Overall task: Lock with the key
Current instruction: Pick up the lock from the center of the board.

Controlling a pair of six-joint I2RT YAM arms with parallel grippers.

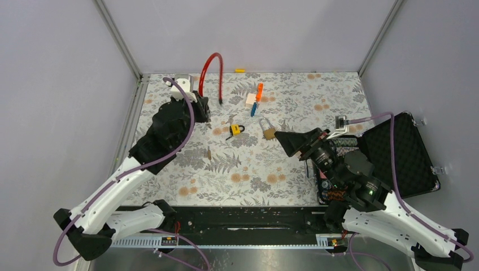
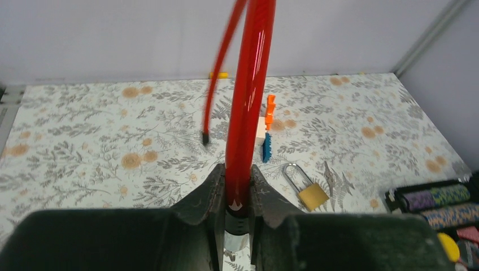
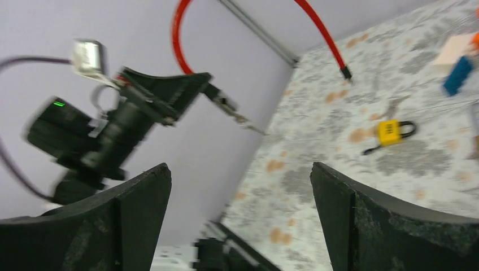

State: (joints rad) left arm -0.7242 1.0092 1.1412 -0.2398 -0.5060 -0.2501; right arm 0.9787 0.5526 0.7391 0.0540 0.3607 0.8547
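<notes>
Two padlocks sit on the worktop (image 1: 316, 90), brass padlock (image 1: 268, 131) near yellow padlock (image 1: 236, 129), neither gripped. My left gripper (image 2: 237, 195) pinches the red cable lock (image 2: 248, 101) upright; right gripper (image 3: 240, 186) spread wide (holding nothing). Locking, I judge, hardly begun.

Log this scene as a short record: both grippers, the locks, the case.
left gripper: shut on the red cable, which arches up and over
right gripper: open, empty, near the brass padlock
yellow padlock: lying on the table, left of the brass padlock in the top view
black case: open, at the table's right edge
</notes>
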